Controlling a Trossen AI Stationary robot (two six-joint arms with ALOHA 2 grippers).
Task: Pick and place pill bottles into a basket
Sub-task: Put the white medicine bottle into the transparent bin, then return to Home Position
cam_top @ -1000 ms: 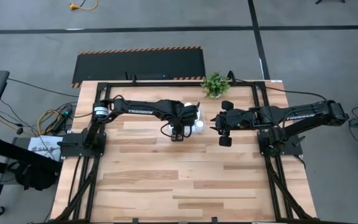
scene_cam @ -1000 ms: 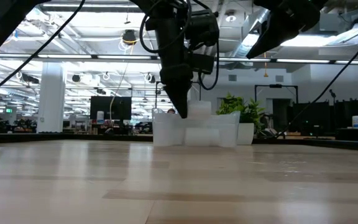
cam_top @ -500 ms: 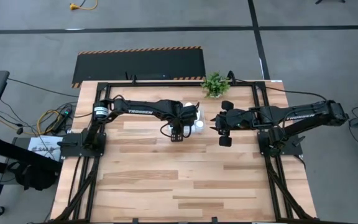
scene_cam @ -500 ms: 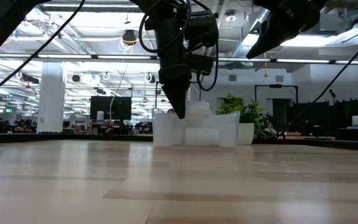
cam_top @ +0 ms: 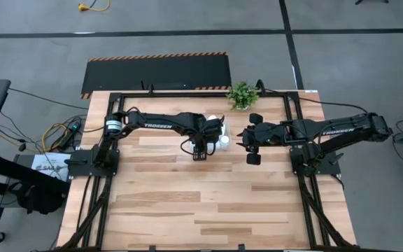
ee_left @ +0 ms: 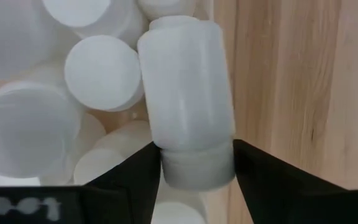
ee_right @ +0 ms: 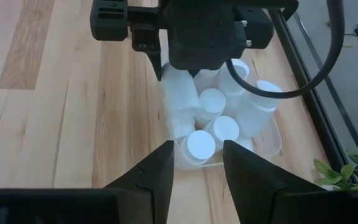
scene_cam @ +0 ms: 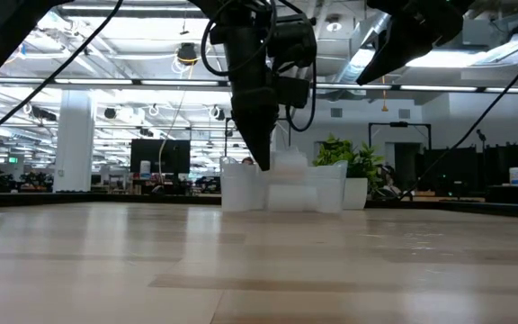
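Note:
The clear basket (cam_top: 224, 130) stands at the table's far middle and holds several white pill bottles (ee_right: 211, 99), upright and packed together. One more bottle (ee_left: 188, 87) lies on its side on top of that pile, at the basket's near edge. My left gripper (ee_left: 196, 149) points down over it, open, with a finger close on either side of the bottle's cap (ee_left: 197, 171). In the low view the left gripper (scene_cam: 261, 160) reaches just into the basket (scene_cam: 281, 193). My right gripper (ee_right: 197, 146) hangs in the air to the right of the basket with nothing between its fingers.
A small green potted plant (cam_top: 242, 94) stands at the far edge, just behind and to the right of the basket. A black metal frame (cam_top: 187, 92) runs along the table's far edge and sides. Bare wood (cam_top: 208, 203) fills the near half.
The bottle under my left gripper has sunk slightly onto the pile in the basket. Both arms have kept their places.

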